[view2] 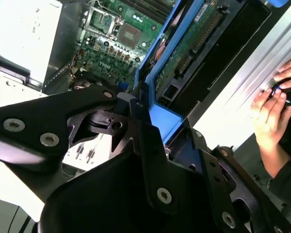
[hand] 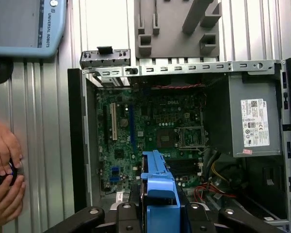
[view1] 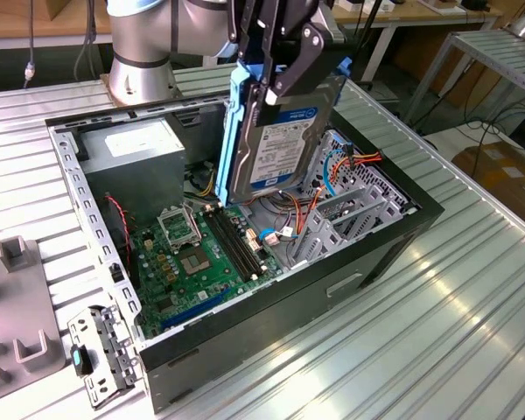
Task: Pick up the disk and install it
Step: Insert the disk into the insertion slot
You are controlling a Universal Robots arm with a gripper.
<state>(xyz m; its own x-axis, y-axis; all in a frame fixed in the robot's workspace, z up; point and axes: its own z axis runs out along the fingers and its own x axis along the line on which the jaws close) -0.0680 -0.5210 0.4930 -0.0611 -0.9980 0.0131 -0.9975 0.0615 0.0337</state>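
Closest to us in both wrist views are the black links of the one gripper [view2: 144, 114], closed onto the blue carrier at one end of the disk [view2: 194, 48]. We count one disk. In the exterior view it hangs on edge from the gripper [view1: 287, 83], slightly tilted. The labelled face of the disk [view1: 280, 144] turns toward the exterior view's right. Its lower end reaches down into the one open computer case [view1: 332, 280], over the green motherboard [view1: 192, 254]. It sits between the single grey power supply [view1: 136, 157] and the metal drive cage [view1: 341, 219]. We cannot tell whether it touches anything below.

In the first wrist view, we see the carrier's blue frame on the disk [hand: 157, 179] above the board. Two hands [hand: 4, 174] of a person rest on the ribbed table beside the case. One blue-edged tablet [hand: 24, 24] lies near them. One loose metal bracket [view1: 105, 354] lies just outside the case, and beside it stands one grey fixture plate [view1: 17, 324].
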